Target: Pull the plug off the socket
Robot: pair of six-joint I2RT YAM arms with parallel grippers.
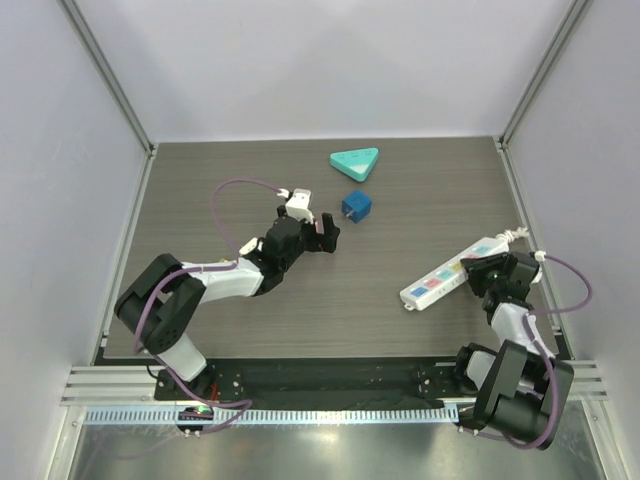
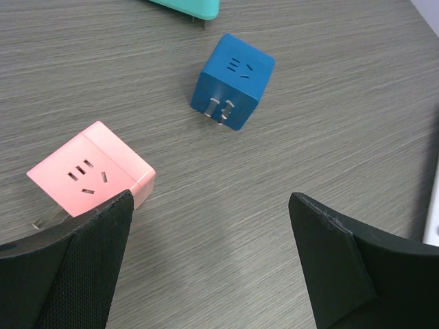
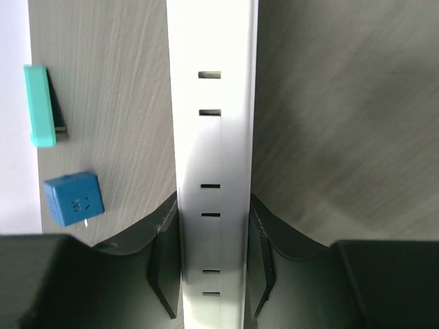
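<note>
The socket [image 1: 447, 274] is lying at the right side of the table [image 1: 200, 190], its long axis slanting from near the middle toward the far right edge. It is being clamped across its width by the right gripper [image 1: 474, 272], so the right arm is the nearer one. The left gripper [image 2: 209, 267] is being held wide, with nothing between its fingers. The pink plug [image 2: 92, 171] is lying loose on the table just beside its left finger, well apart from the socket. The blue plug [image 2: 233, 81] is lying beyond it, prongs showing, near the teal triangular plug.

A slotted side of the socket is being shown in the right wrist view. In the top view no plug appears to be seated, though the outlets are too small to tell for certain.
</note>
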